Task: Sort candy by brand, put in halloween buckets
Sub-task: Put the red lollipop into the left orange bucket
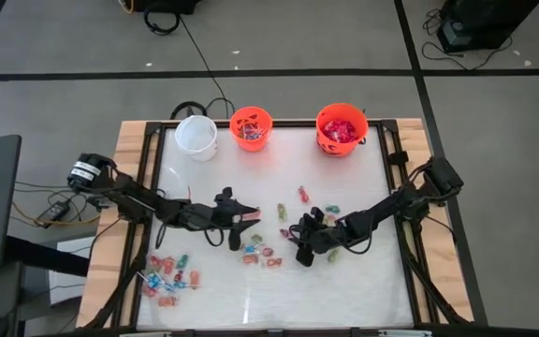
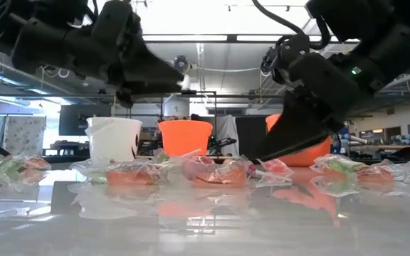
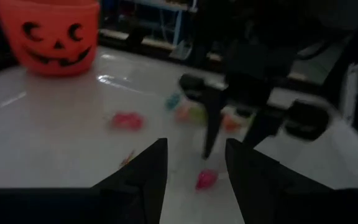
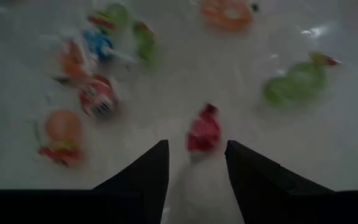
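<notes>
Wrapped candy lies scattered on the white table: a loose group (image 1: pixel 262 251) in the middle and a pile (image 1: pixel 171 276) near the front left. The three buckets stand along the far edge: white (image 1: pixel 196 136), small orange (image 1: pixel 251 126), larger orange (image 1: pixel 342 128) with red packets inside. My left gripper (image 3: pixel 194 158) is open above the table's middle, with a pink candy (image 3: pixel 207 179) lying just ahead of it. My right gripper (image 4: pixel 196 152) is open and slants down; a red candy (image 4: pixel 204 132) lies on the table just ahead of its fingertips, untouched.
The two grippers face each other across a short gap at the table's middle (image 1: pixel 279 229); my right gripper's fingers (image 3: pixel 213 124) show in the left wrist view. More candy, green (image 4: pixel 297 81) and orange (image 4: pixel 229 12), lies around my right gripper. A dark frame (image 1: pixel 157 187) rims the table.
</notes>
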`<control>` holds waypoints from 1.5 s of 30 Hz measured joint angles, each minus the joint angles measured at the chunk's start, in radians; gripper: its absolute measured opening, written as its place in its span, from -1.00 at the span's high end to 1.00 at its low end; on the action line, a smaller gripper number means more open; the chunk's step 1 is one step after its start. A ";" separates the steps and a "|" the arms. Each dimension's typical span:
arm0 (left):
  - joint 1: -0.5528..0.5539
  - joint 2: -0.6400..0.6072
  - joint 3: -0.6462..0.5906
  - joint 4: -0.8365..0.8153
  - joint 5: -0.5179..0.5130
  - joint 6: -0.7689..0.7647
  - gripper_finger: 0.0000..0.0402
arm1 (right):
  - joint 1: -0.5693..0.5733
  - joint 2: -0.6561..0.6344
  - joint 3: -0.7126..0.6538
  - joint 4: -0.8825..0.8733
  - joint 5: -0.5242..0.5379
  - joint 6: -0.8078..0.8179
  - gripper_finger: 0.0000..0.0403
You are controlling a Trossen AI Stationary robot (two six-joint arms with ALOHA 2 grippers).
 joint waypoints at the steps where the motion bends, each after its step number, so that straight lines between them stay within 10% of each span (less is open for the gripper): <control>1: 0.000 0.002 0.004 0.005 0.002 0.001 0.16 | 0.000 -0.003 -0.002 -0.005 0.000 0.000 0.15; 35: 0.049 -0.008 0.026 0.005 0.051 0.015 0.16 | -0.064 -0.104 -0.010 0.037 -0.093 -0.064 0.15; 45: 0.051 -0.008 0.026 -0.039 0.048 -0.036 0.16 | -0.071 0.039 -0.010 0.030 -0.146 0.034 0.15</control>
